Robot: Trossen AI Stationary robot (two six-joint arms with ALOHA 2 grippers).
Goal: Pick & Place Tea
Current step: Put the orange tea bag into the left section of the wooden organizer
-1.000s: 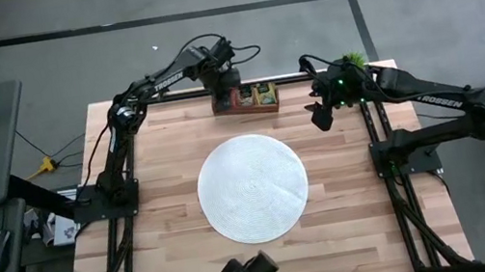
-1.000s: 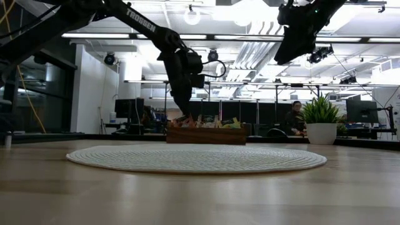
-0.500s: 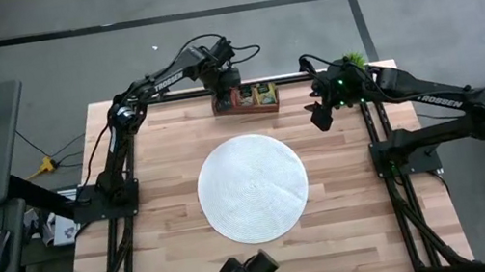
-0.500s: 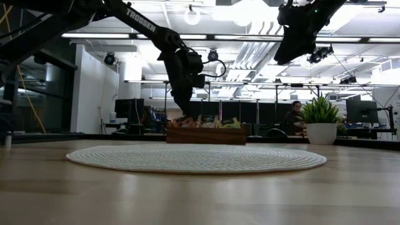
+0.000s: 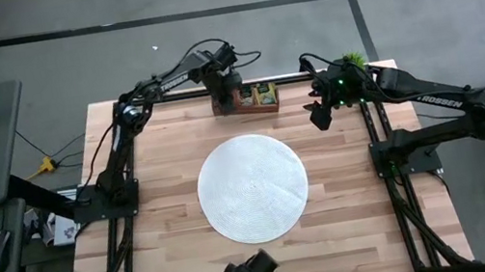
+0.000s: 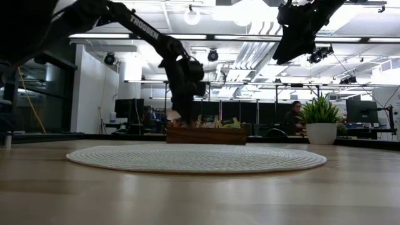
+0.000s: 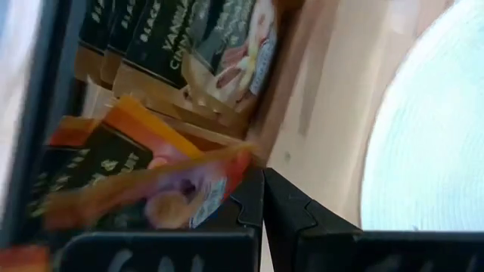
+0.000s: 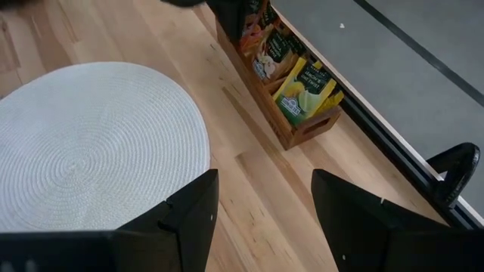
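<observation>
The counter (image 5: 160,169) carries a white mat (image 5: 253,187) at its middle and a wooden tray (image 8: 281,121) at its far edge, where the tea (image 8: 304,90) stands on edge in a row along the tray's length. The left tool (image 7: 262,198) is down at the tray's left end, clenched on nothing, beside an orange packet (image 7: 151,181) that lies tilted near its tips. The right tool (image 8: 261,208) hangs released above the counter's right side.

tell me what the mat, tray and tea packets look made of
Mat: woven white fibre, probably cotton or paper cord, with concentric coiled ridges. Tray: brown wood, matte, plank walls. Tea packets: glossy printed paper or foil; edges look thin and creased.
</observation>
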